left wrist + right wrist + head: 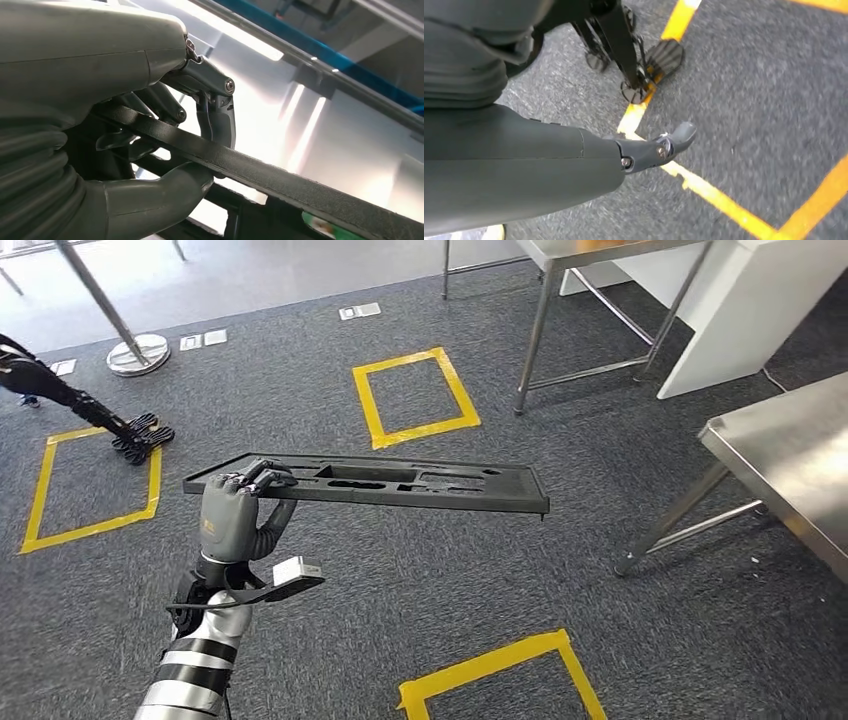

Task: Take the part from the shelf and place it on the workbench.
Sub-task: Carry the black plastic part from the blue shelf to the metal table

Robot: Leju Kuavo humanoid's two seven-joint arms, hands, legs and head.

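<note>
Left hand (238,512) carries the black part (400,485) above the carpet (500,570).
Its fingers (215,107) pinch one end; the right hand (549,150) hangs, seemingly holding nothing.

We see the part (400,483) held level over the floor (560,560) by the left hand (238,515) at its left end, the tabletop (790,465) to the right

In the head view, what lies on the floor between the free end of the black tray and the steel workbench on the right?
In the head view, only bare grey carpet lies between the black tray, held by the left hand, and the workbench.
</note>
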